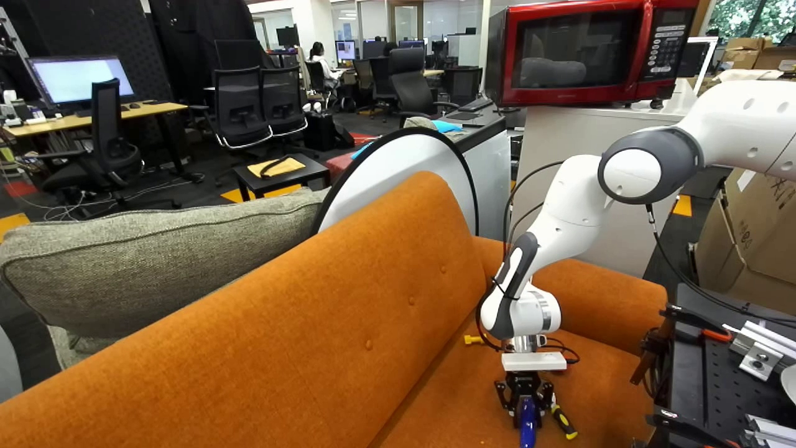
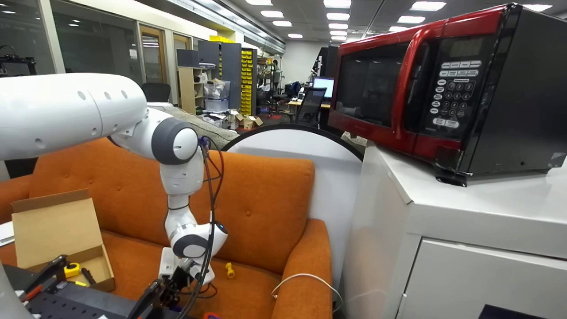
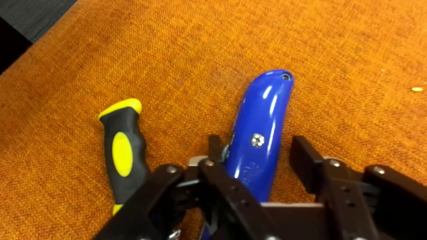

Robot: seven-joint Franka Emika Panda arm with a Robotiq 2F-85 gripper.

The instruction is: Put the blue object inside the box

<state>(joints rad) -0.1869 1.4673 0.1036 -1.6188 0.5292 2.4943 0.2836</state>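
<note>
- Straddling the blue knife, the pincer is hanging with its fingers spread, and I am seeing orange cloth between one finger and the blue knife.
- The nearer finger is sitting right beside the blue knife; whether it is touching, I am failing to make out.
- The blue knife itself is lying on the surface, an orange sofa seat, its lower end hiding behind the pincer in the wrist view.
- Near the blue knife, a black-and-yellow handled tool is resting.
- On the opposite side of the blue knife, a tiny yellow piece is lying.
- Above the blue knife, the white arm is arching down.
- Apart from the blue knife, a knobbed yellow piece is showing in both exterior views.
- Well apart from the blue knife, in an exterior view, the cardboard box is sitting with its lid raised; a rounded yellow thing and a slim black one are lying inside.
</note>
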